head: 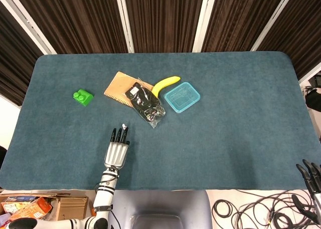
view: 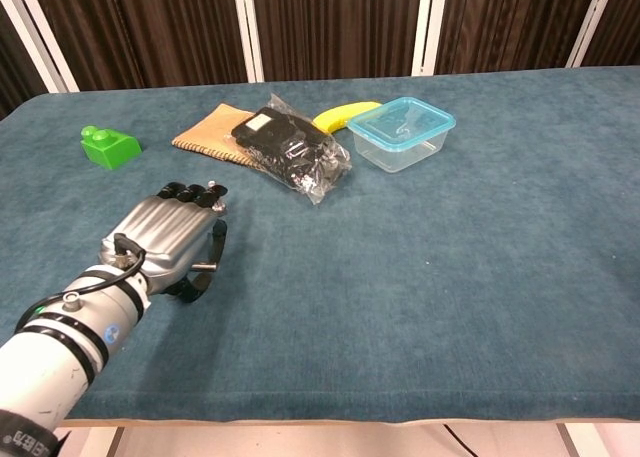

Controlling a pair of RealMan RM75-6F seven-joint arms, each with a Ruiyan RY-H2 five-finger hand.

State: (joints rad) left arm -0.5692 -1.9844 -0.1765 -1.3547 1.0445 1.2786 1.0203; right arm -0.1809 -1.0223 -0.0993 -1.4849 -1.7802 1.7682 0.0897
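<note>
Left hand point(view: 170, 239) is over the near part of the blue-green table point(head: 241, 119), palm down, fingers extended and slightly apart, holding nothing; it lies well short of the black plastic-wrapped packet point(head: 145, 103), with small metal bolts closest to its fingertips. Taking that packet as landmark: it rests partly on a tan corrugated card point(head: 118, 87), which projects to its left; a banana point(head: 165, 83) lies just beside its far right end; a clear box with a blue lid point(head: 182, 97) stands just to its right, near the banana; a green toy brick point(head: 82, 96) sits well apart to its left. Right hand point(head: 313, 176) shows only at the frame's lower right corner, off the table and far from the packet; its fingers are spread apart and nothing is held.
</note>
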